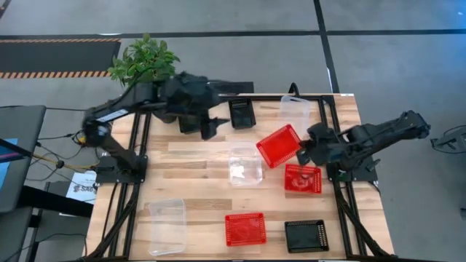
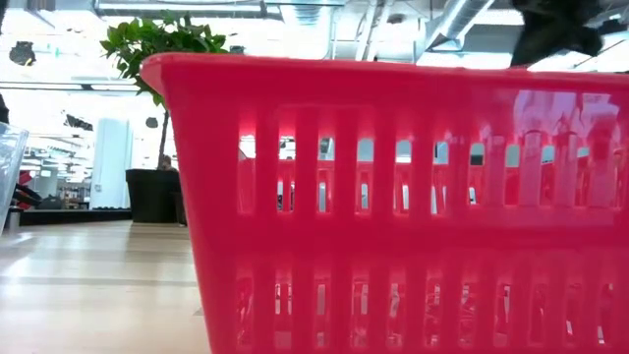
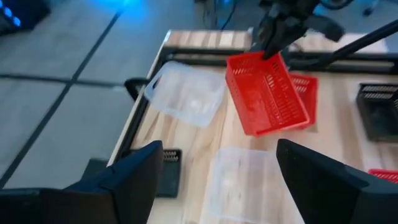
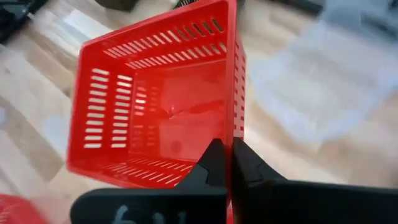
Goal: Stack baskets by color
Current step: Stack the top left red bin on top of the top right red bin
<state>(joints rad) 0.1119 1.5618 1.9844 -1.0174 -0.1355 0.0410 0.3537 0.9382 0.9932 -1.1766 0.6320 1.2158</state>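
My right gripper (image 1: 304,151) is shut on a red basket (image 1: 279,145), tilted above the table's middle right. A second red basket (image 1: 302,178) sits on the table just nearer. A third (image 1: 245,229) stands at the near edge and fills the low view (image 2: 393,197). Clear baskets lie at the centre (image 1: 245,166), far right (image 1: 295,109) and near left (image 1: 167,225). Black baskets sit at the far middle (image 1: 242,113) and near right (image 1: 306,235). My left gripper (image 3: 217,180) hangs open and raised over the far left (image 1: 211,127), holding nothing. My right gripper pinches one side wall of the red basket at its rim (image 4: 234,121), with one finger (image 4: 214,158) inside the basket and the other outside. The fingers come from the table's right, slanting down. The basket hangs tilted, its opening turned toward the gripper (image 3: 273,37).
A potted plant (image 1: 145,62) stands beyond the far left corner, behind my left arm. Dark rails (image 1: 138,145) run along the table's left and right sides. Bare wood lies between the central clear basket and the near row.
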